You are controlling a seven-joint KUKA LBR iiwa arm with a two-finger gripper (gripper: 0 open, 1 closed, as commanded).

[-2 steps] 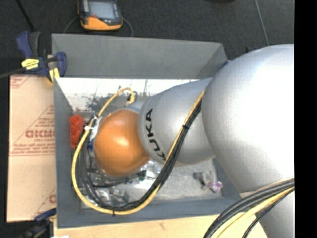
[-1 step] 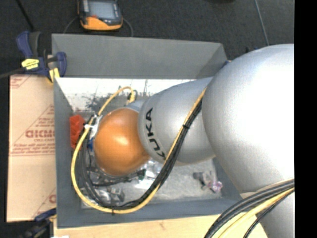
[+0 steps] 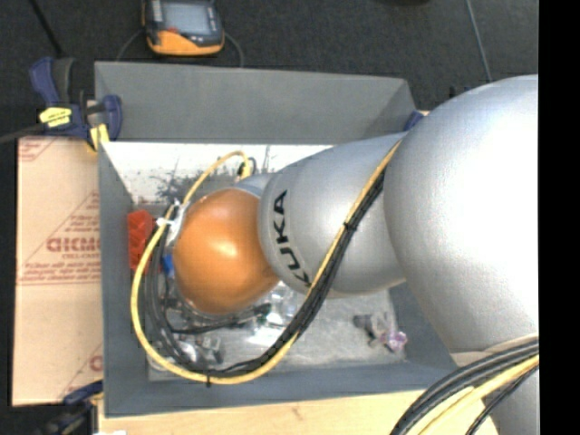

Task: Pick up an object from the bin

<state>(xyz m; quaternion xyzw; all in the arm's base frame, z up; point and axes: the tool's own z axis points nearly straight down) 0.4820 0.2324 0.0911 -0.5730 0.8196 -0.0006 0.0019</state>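
Observation:
A dark part of my gripper shows under the arm's orange cover, low over the left half of the bin. A red ridged plastic thing lies against the left wall, just left of the gripper. Pale, clear and greenish bits lie on the floor right beside it, partly hidden. A small grey piece with a purple end lies apart, toward the front right corner.
The arm reaches in from the right and covers most of the bin's middle and back. A yellow and a black cable loop from the wrist down along the left and front walls. Bare speckled floor shows along the front between the cables and the small grey piece.

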